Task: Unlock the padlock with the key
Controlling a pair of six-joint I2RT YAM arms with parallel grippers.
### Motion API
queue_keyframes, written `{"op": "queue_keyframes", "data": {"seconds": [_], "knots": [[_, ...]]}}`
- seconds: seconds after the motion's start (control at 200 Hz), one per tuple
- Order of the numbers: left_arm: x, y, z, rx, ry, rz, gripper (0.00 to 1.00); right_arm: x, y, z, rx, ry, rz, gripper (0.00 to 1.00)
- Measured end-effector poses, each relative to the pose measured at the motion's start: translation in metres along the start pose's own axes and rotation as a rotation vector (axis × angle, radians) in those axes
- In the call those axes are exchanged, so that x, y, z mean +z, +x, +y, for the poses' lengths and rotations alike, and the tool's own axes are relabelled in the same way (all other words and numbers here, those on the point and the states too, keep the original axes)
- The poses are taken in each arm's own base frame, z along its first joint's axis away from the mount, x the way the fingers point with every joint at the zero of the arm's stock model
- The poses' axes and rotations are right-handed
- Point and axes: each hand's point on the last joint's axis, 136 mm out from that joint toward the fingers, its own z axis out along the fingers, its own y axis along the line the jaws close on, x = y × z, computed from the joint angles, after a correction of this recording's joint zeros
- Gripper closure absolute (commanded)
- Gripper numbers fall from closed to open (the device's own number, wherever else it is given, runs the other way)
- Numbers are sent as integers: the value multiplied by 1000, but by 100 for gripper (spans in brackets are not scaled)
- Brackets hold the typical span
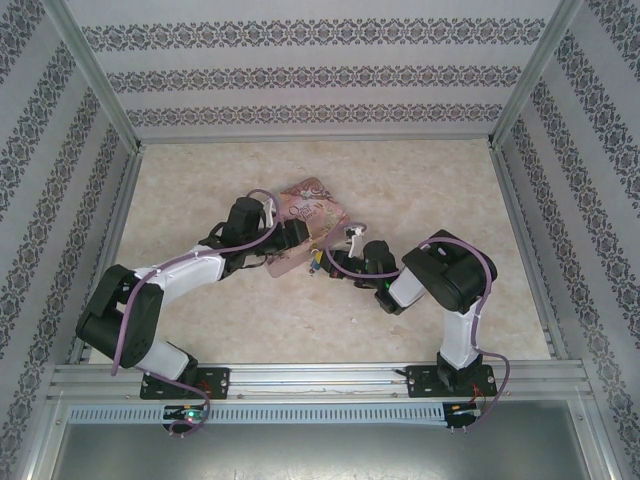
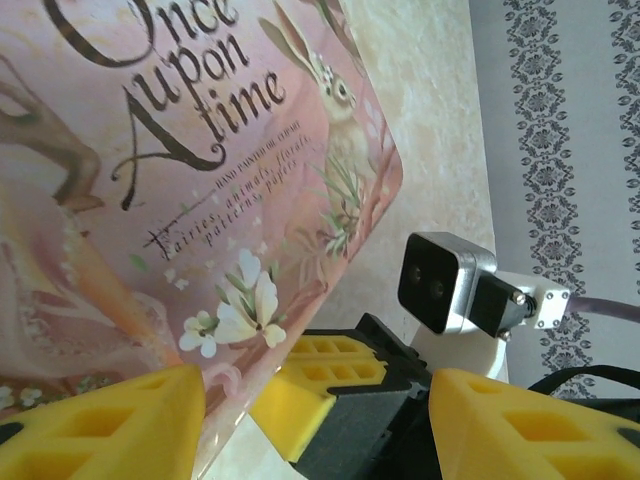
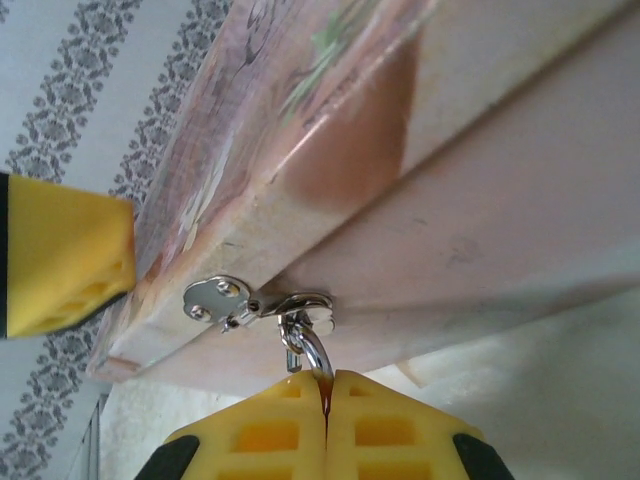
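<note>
Right fingers point(image 3: 260, 440) are pressed together, and the padlock's point(image 3: 311, 354) silver shackle, hooked through the hasp point(image 3: 290, 300) on the tin point(image 3: 480, 200), runs down into the seam at their tips, its body hidden. Left fingers point(image 2: 110, 420) stand apart, the tin's corner against one of them.

**Left arm** point(image 1: 150, 290): base bolted at the near edge, upper link folded out to the left, forearm reaching up and right toward the middle.
**Left claw** point(image 1: 291, 236): yellow fingers point(image 2: 110, 425) standing well apart.
**Right arm** point(image 1: 455, 290): rises from its base, elbow sharply bent, forearm pointing left.
**Right claw** point(image 1: 336, 262): fingertips point(image 3: 385, 430) pressed flush together, near the left claw.
</note>
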Motion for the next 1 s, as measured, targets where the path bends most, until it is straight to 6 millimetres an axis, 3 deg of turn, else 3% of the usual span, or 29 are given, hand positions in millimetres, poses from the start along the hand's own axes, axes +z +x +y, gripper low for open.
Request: {"op": "queue_keyframes", "data": {"seconds": [0.869,0.999], "knots": [[2,1,-2,-9,7,-3,38,0,-24,-8,185,62,-151,100],[1,1,-3,-12,8,-4,38,-4,-37,-11,185,70,-189,100]]}}
